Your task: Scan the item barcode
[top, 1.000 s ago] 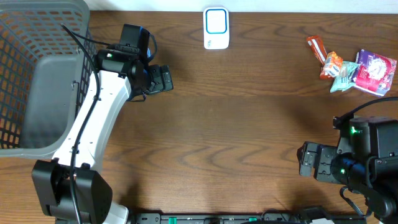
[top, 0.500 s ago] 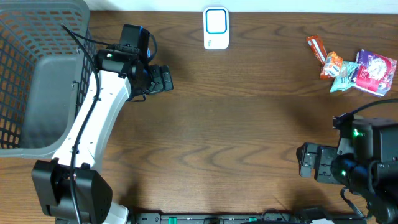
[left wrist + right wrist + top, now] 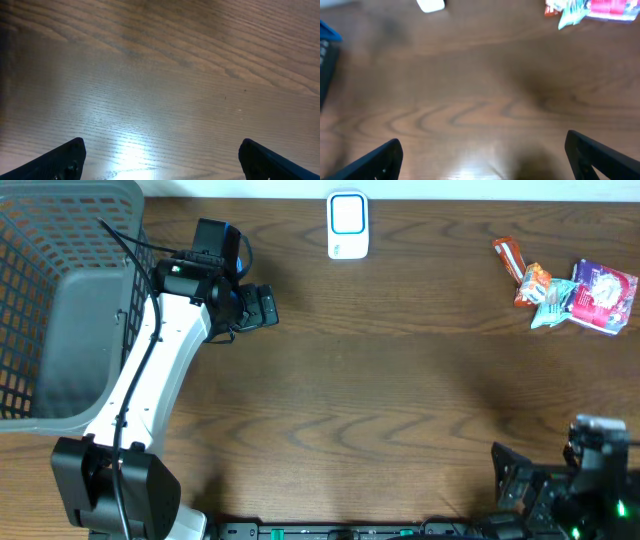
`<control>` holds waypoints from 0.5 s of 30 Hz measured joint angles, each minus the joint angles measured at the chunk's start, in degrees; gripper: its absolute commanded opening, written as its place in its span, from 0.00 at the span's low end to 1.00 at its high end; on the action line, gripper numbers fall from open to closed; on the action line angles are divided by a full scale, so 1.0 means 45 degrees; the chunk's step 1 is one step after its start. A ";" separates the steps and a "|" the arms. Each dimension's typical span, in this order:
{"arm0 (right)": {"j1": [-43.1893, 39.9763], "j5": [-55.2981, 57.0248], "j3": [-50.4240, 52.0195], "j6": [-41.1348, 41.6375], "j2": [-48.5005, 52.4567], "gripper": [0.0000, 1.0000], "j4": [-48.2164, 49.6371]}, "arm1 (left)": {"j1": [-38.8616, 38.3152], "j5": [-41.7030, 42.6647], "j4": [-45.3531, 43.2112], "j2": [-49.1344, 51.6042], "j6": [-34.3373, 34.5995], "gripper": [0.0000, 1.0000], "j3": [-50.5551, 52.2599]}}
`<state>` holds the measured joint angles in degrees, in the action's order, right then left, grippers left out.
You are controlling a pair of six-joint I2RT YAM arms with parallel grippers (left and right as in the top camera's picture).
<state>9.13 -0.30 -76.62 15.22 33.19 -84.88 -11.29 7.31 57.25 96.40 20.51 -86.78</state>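
Far left of the table (image 3: 380, 380): left gripper (image 3: 262, 308), hanging just beside the grey mesh basket (image 3: 40, 240). Stands spread as wide as can be and grips nothing. From the left wrist, only the two dark fingers (image 3: 65, 157) at the bottom corners, with bare wood grain and a patch of glare between them.

Near right corner, at the table's front edge: right gripper (image 3: 508, 475), pointing left. Also gapes fully and holds nothing. From the right wrist, fingers low in both corners and empty wood between; blurred throughout.

At the middle of the far edge: white scanner (image 3: 347, 225) with a blue-rimmed window, lying flat on the wood, touched by neither arm. Well apart from both grippers.

At the far right: snack packets (image 3: 565, 285) in a loose heap, namely an orange one, a teal one and a pink-and-purple one, touching or overlapping. Just to their left, a slim orange bar (image 3: 508, 256) lying at a slant. All resting on the table, none lifted, well clear of the scanner. Cannot tell where any barcode is.
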 measured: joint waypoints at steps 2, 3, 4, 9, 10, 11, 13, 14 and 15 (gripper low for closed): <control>0.0000 -0.0073 0.0350 -0.0151 -0.0665 0.99 0.0423 | 0.0000 0.0000 0.0005 0.0000 0.0000 0.98 0.0000; 0.0000 -0.0141 0.0568 -0.0277 -0.1054 0.99 0.0704 | 0.0000 0.0000 0.0005 0.0000 0.0000 0.98 0.0000; 0.0000 -0.0194 0.0772 -0.0384 -0.1379 0.99 0.0952 | 0.0000 0.0000 0.0010 0.0000 0.0000 0.98 0.0000; 0.0000 -0.0340 0.1953 -0.0782 -0.2599 0.99 0.2016 | 0.0000 0.0000 0.0005 0.0000 0.0000 0.98 0.0000; 0.0000 -0.0345 0.2220 -0.0860 -0.2778 0.99 0.2186 | -0.0005 0.0005 0.0010 0.0000 0.0000 0.98 0.0000; 0.0000 -0.0355 0.2511 -0.0971 -0.2939 0.99 0.2433 | 0.0000 0.0000 0.0005 0.0000 0.0000 0.98 0.0000; 0.0000 -0.0369 0.3002 -0.1219 -0.3123 0.99 0.2837 | 0.0000 0.0000 0.0005 0.0000 0.0000 0.98 0.0000; 0.0005 -0.0374 0.3240 -0.1331 -0.3172 0.99 0.3055 | 0.0000 0.0000 0.0005 0.0000 0.0000 0.98 0.0000; 0.0005 -0.0374 0.3453 -0.1472 -0.3186 0.99 0.3293 | 0.0000 0.0000 0.0005 0.0000 0.0000 0.98 0.0000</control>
<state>9.15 -1.98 -61.08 8.60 18.85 -70.06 -11.29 7.31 57.28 96.40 20.51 -86.78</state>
